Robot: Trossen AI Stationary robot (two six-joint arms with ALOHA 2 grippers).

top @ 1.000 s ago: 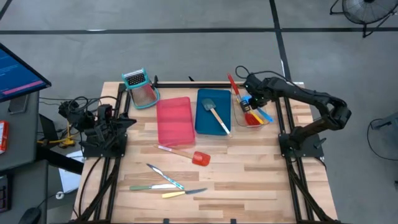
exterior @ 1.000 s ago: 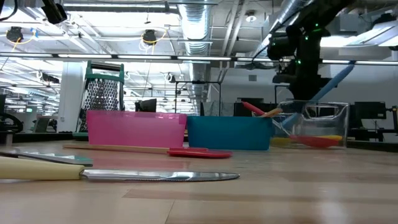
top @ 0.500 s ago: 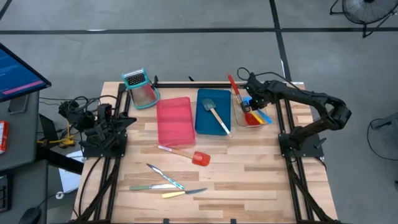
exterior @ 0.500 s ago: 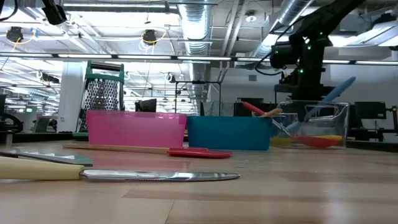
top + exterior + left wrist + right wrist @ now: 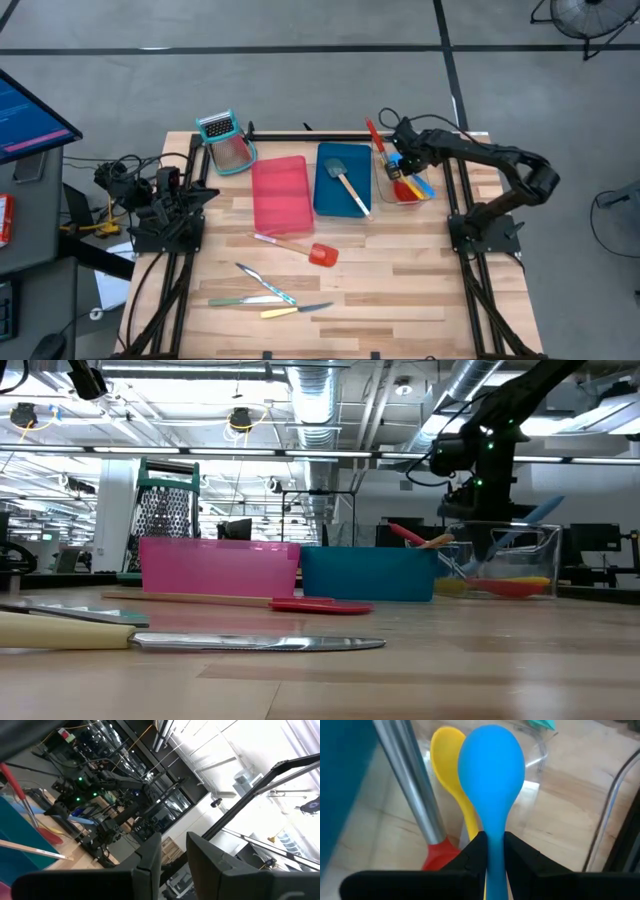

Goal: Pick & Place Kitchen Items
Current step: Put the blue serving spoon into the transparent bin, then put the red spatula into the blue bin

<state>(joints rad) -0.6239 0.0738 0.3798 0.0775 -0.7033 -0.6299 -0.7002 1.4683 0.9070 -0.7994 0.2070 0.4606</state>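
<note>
My right gripper [image 5: 490,851], clamped on the blue spoon [image 5: 491,775], has sunk lower into the clear tray [image 5: 400,190]; release next, I'd say

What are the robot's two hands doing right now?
Left hand: open, holding nothing.
Right hand: closed on the blue spoon, over the clear tray.

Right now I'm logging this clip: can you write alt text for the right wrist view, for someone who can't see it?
The right gripper has its dark fingers closed on the handle of a blue spoon, bowl pointing away from the camera. Just behind it, inside the clear tray, lie a yellow spoon and a metal-handled utensil with a red end, with the wooden table beyond.
</note>
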